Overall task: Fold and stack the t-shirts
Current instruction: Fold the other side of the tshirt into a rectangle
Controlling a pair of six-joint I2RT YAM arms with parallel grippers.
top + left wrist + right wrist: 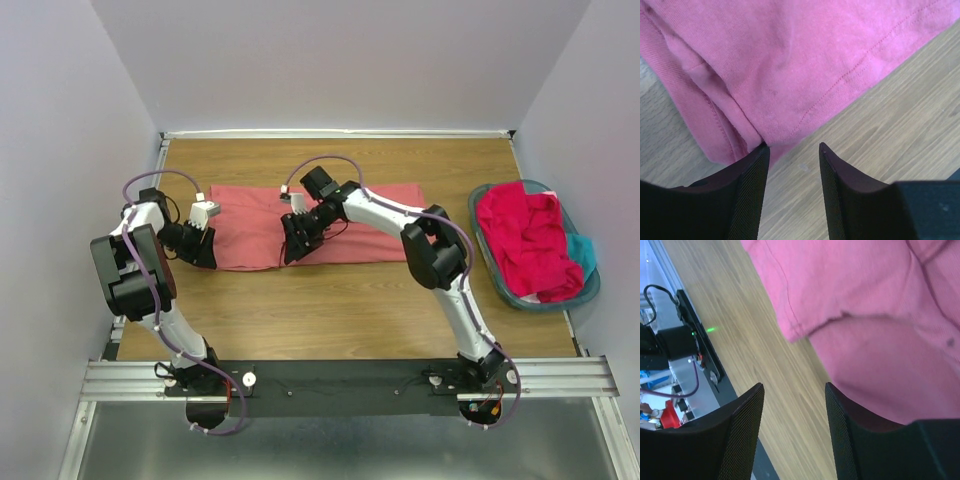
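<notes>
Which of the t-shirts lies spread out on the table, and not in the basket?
The salmon-pink t-shirt: it lies flat on the table. The magenta-red t-shirt and the teal t-shirt are bunched in the basket.

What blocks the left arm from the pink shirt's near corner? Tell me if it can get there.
Probably yes. Nothing looks in the way: the left fingers stand open right at the folded corner of the pink shirt, with the shirt's corner and the table showing between them.
</notes>
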